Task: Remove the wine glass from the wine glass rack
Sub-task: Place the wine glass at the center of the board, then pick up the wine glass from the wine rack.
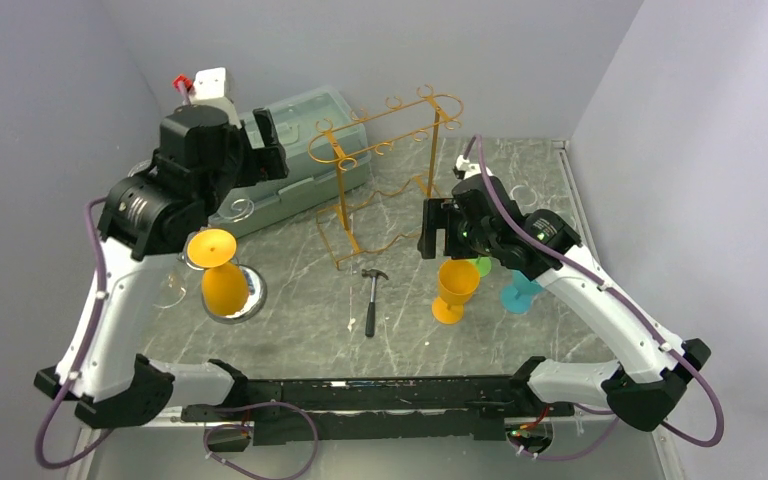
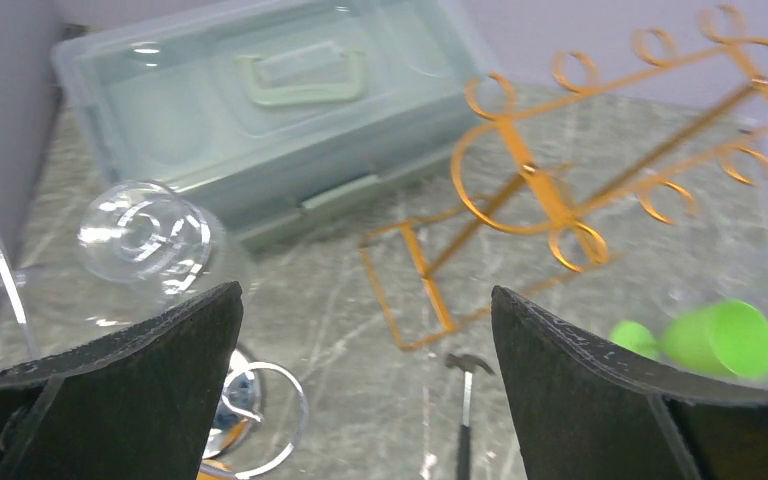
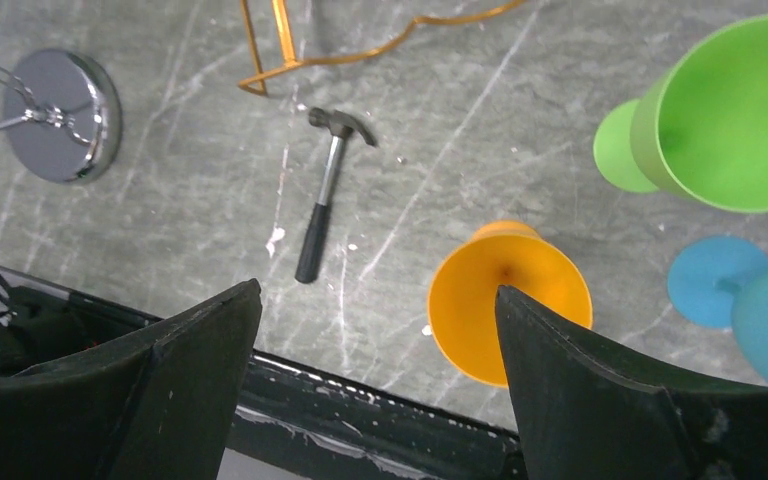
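The orange wire wine glass rack point(image 1: 385, 170) stands at the back middle of the table, and I see no glass hanging on it. An orange wine glass point(image 1: 456, 288) stands upright on the table in front of the rack's right end. My right gripper point(image 1: 438, 232) hovers just above it, open and holding nothing. In the right wrist view this gripper point(image 3: 378, 288) looks down into the glass's bowl point(image 3: 480, 300), which lies beside the right finger. My left gripper point(image 1: 272, 140) is raised at the back left, open and empty, and the left wrist view point(image 2: 365, 290) shows the rack point(image 2: 540, 190) ahead.
A green glass point(image 1: 481, 266) and a blue glass point(image 1: 520, 293) stand right of the orange one. A small hammer point(image 1: 372, 298) lies mid-table. A second orange glass point(image 1: 222, 280) hangs upside down from a metal stand at the left beside clear glasses point(image 2: 145, 235). A pale plastic box point(image 1: 305, 160) sits behind.
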Robot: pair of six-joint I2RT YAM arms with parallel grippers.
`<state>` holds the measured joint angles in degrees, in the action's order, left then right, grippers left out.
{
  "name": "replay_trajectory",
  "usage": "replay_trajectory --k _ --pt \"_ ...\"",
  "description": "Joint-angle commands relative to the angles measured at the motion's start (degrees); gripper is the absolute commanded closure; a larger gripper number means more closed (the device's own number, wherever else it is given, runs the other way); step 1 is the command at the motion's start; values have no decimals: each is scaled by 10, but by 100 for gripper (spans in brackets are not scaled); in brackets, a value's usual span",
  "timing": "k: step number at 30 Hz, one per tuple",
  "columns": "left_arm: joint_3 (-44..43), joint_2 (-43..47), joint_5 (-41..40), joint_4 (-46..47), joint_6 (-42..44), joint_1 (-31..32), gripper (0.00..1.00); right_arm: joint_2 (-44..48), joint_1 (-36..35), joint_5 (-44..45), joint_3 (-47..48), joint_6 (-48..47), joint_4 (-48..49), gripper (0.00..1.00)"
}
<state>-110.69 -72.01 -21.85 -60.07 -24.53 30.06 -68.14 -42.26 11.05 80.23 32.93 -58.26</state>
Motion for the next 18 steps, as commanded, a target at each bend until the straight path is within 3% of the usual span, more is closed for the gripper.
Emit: replay_trajectory --k 1,8,18 --pt "-41 -44 -144 -46 22 -13 1 4 -2 -19 21 -19 68 10" --pt "-63 -76 -153 -52 17 -86 1 1 -2 -58 11 -30 108 9" --pt "-56 -93 -54 -43 -10 -194 1 6 -2 -77 5 -41 126 9"
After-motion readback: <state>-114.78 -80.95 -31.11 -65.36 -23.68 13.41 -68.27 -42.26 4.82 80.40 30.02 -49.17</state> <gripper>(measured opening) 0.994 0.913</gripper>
